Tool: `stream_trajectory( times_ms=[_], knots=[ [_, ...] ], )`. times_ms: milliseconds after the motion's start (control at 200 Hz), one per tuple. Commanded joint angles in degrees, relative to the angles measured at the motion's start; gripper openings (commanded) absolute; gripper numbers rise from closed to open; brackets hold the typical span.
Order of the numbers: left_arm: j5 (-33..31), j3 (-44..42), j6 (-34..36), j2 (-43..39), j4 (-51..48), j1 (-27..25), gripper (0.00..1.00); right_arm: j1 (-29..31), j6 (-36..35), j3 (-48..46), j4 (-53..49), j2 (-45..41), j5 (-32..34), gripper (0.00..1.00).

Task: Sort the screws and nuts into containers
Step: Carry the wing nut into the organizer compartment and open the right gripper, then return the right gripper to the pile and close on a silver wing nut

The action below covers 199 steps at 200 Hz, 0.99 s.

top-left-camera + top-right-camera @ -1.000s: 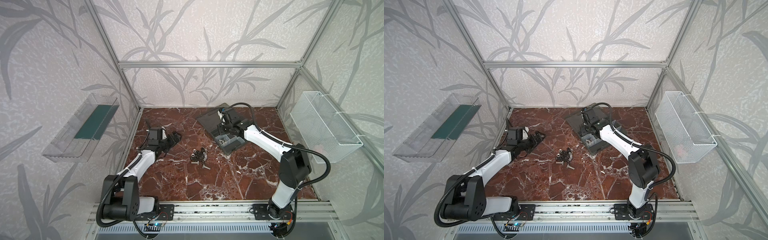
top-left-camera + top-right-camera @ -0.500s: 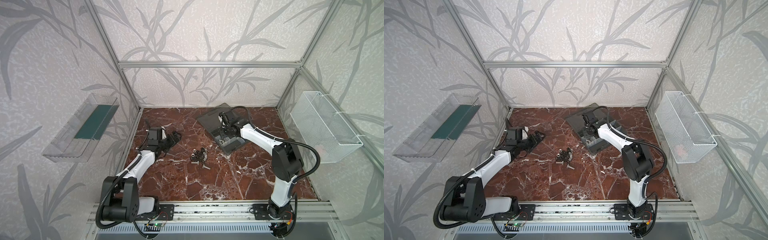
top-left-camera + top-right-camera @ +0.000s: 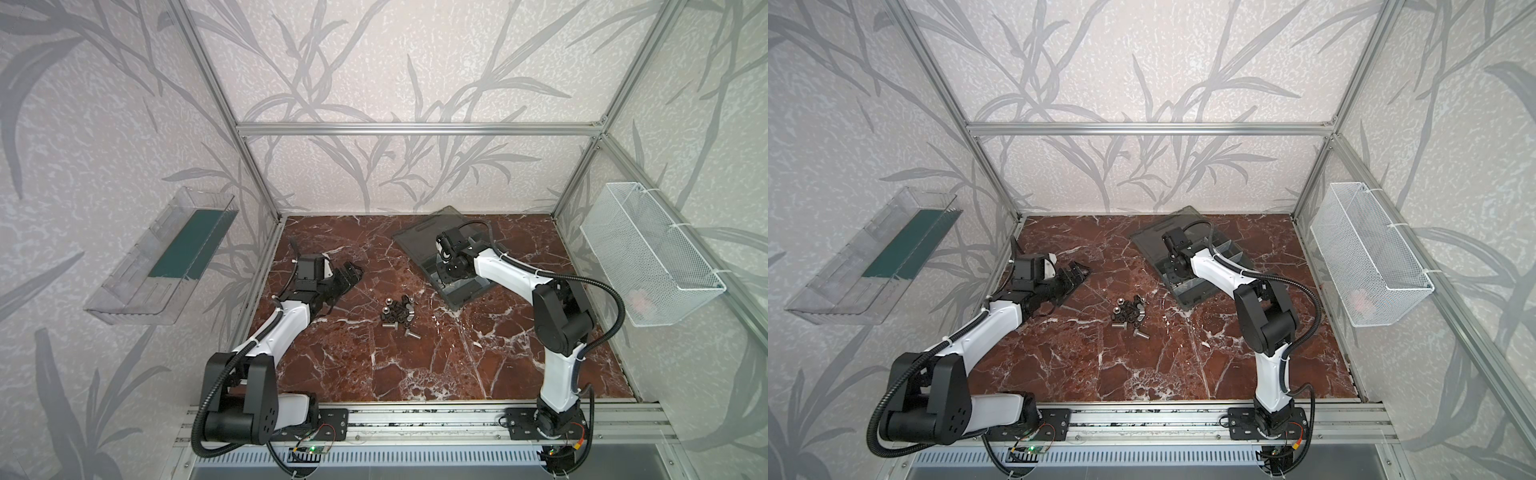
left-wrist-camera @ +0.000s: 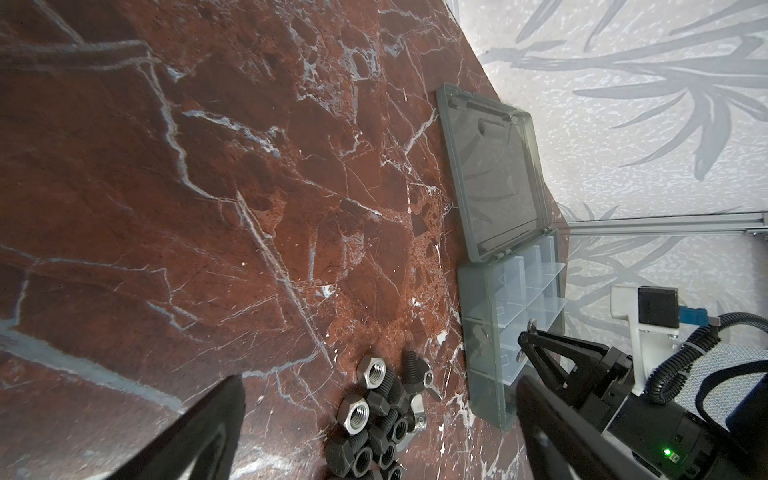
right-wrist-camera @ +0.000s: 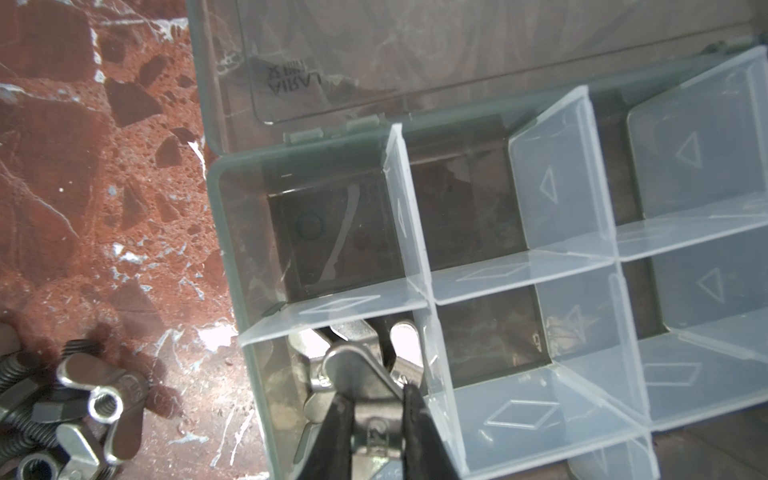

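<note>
A pile of dark and silver screws and nuts (image 3: 397,311) (image 3: 1128,312) (image 4: 374,411) lies mid-table. The smoky-grey organiser box (image 3: 465,291) (image 3: 1196,291) (image 4: 486,374), whose compartments are the containers, stands open behind it with its lid (image 3: 419,237) flat. My right gripper (image 3: 448,269) (image 3: 1174,266) (image 5: 374,419) hangs over the box's near corner compartment, shut on a silver wing nut (image 5: 353,370). More silver wing nuts (image 5: 316,399) lie in that compartment below. My left gripper (image 3: 351,274) (image 3: 1079,272) (image 4: 378,432) is open and empty, left of the pile.
A white wire-mesh basket (image 3: 648,257) hangs on the right wall and a clear plastic tray (image 3: 162,257) on the left wall. Aluminium frame posts edge the red marble table (image 3: 415,365). The box's other compartments (image 5: 465,208) look empty.
My right gripper has come forward from the back of the box to its near corner compartment, still shut. The left arm has not moved.
</note>
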Motion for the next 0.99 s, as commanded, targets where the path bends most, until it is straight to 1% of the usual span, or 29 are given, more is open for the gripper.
stream_trajectory(
  times_ms=[0,45,80,120,130,240,270,340,415,495,600,665,715,750,820,990],
  knots=[
    [0.3,-0.6,-0.6,-1.2,1.1,-0.1,0.99,-0.2,0.4,1.0,-1.4,1.5,-0.3,0.11],
    [0.3,-0.6,-0.6,-1.1,1.1,-0.1,0.99,-0.2,0.5,1.0,-1.5,1.6,-0.3,0.12],
    [0.3,-0.6,-0.6,-1.1,1.1,-0.1,0.99,-0.2,0.5,1.0,-1.5,1.8,-0.4,0.15],
    [0.3,-0.6,-0.6,-1.1,1.1,-0.1,1.00,-0.2,0.5,1.2,-1.7,2.0,-0.3,0.21],
    [0.3,-0.6,-0.7,-1.2,1.1,-0.1,0.99,-0.2,0.5,1.2,-1.7,2.1,-0.3,0.24],
    [0.3,-0.7,-0.6,-1.3,1.1,-0.1,1.00,-0.2,0.2,1.5,-1.8,2.1,-0.4,0.39],
    [0.2,-0.7,-0.6,-1.4,1.1,-0.1,1.00,-0.2,-0.3,1.7,-1.9,1.9,-0.6,0.46],
    [0.2,-0.7,-0.5,-1.4,0.7,-0.1,0.99,-0.1,-0.9,2.0,-2.1,0.9,-0.4,0.54],
    [-0.1,-0.7,-0.3,-1.8,0.3,-0.1,0.99,-0.1,-1.1,1.9,-2.1,-1.4,0.0,0.57],
    [-0.7,-0.7,-0.2,-2.3,-0.1,-0.1,0.99,-0.1,-1.1,1.4,-1.9,-4.9,-1.6,0.58],
    [-1.4,-0.6,-0.1,-2.6,-0.6,-0.1,0.99,0.7,2.7,-0.9,-0.9,-10.0,-5.3,0.59],
    [-1.6,-0.7,-0.1,-2.7,-0.8,-0.1,0.99,1.8,6.3,-3.4,0.3,-13.2,-7.6,0.59],
    [-1.5,-0.7,-0.1,-2.8,-0.7,-0.1,0.99,3.6,9.0,-6.1,2.0,-14.8,-8.6,0.59],
    [-1.5,-0.8,-0.1,-2.8,-0.6,-0.1,1.00,5.1,11.0,-8.5,3.9,-17.6,-9.0,0.59],
    [-1.4,-0.7,0.0,-2.7,-0.5,-0.1,0.99,8.2,14.1,-12.0,6.9,-19.0,-8.6,0.59],
    [-0.8,-0.3,0.2,-2.1,-0.4,-0.1,0.99,15.1,19.9,-15.2,9.3,-17.4,-6.8,0.60]
  ],
)
